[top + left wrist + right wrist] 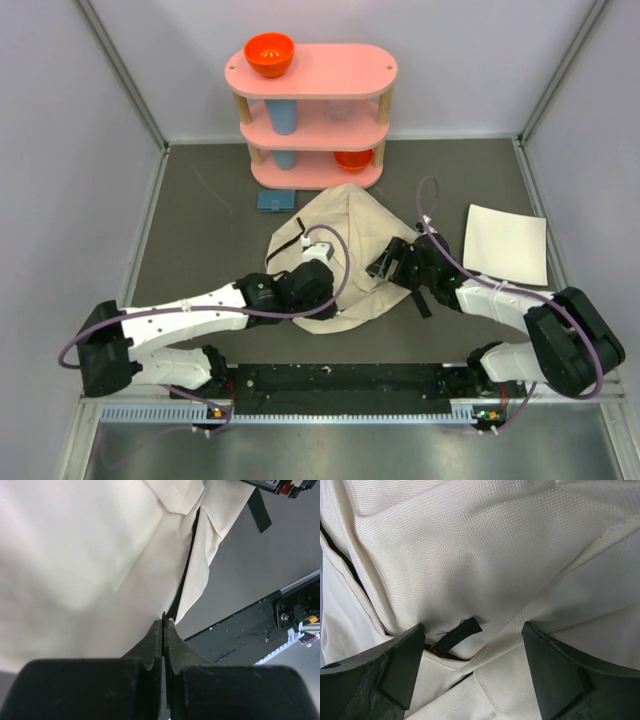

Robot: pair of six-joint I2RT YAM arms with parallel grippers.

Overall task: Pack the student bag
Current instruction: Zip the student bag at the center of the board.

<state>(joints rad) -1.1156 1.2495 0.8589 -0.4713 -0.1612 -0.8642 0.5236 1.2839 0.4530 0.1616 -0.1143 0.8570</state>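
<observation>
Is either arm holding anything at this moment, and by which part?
The left gripper is shut and seems to pinch the bag at its edge, by the zipper. The right gripper is open over the bag, holding nothing.

Top view overhead, facing table [200, 230]; both wrist views close on bag [350, 215].

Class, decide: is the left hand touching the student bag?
Touching. The left wrist view shows the left hand pinched shut on the zippered edge of the student bag.
</observation>
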